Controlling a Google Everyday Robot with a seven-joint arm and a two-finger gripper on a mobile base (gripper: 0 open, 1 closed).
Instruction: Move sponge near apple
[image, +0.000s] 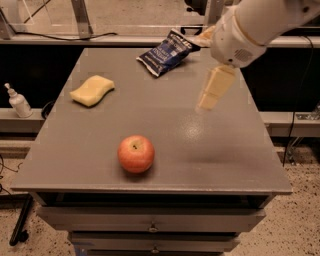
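The pale yellow sponge (92, 90) lies on the left part of the grey table (220, 155), towards the back. The red-orange apple (136, 153) sits near the table's front edge, a little left of centre, well apart from the sponge. My gripper (202, 73) hangs above the right half of the table on the white arm, which comes in from the upper right. It is open and empty. One yellowish finger (214, 88) points down and the other (203, 37) is up by the back edge. It is far to the right of the sponge.
A dark blue snack bag (165, 52) lies at the back centre of the table, just left of the gripper. A white pump bottle (19, 102) stands on a low ledge left of the table. Drawers (150, 227) are under the tabletop.
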